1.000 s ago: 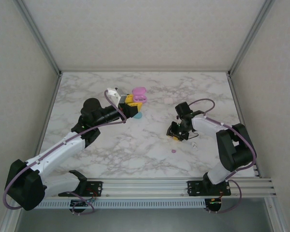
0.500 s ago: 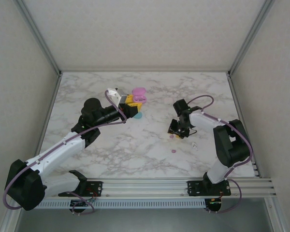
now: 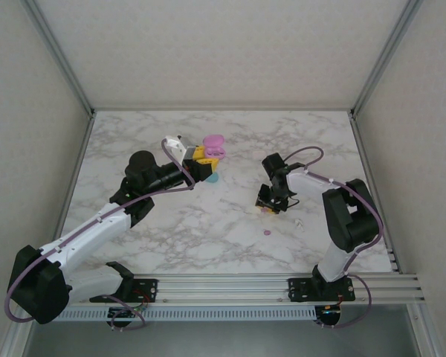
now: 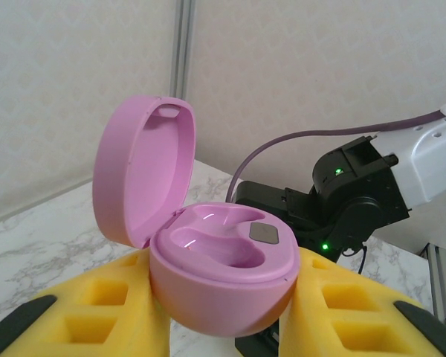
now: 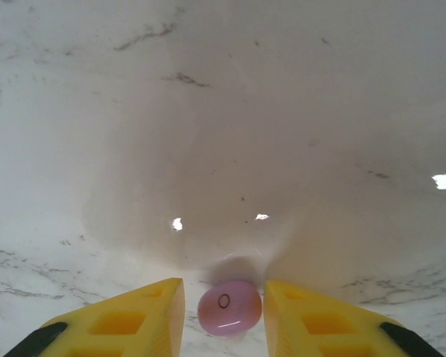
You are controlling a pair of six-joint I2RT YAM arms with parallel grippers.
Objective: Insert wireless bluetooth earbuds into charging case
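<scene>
Left hand (image 4: 223, 321) clamped on open pink charging case (image 4: 221, 271), lid (image 4: 145, 167) upright, right hand (image 5: 224, 312) low over marble worktop (image 5: 223, 111), jaws narrowly apart, straddling pink earbud (image 5: 229, 308)

The left gripper (image 3: 201, 166) holds a pink case (image 3: 214, 143); the right gripper (image 3: 268, 207) hangs over the table (image 3: 134, 134).

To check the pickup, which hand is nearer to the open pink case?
Left. The left hand holds the pink case between its fingers; the right hand is well apart to its right, around a pink earbud.
</scene>
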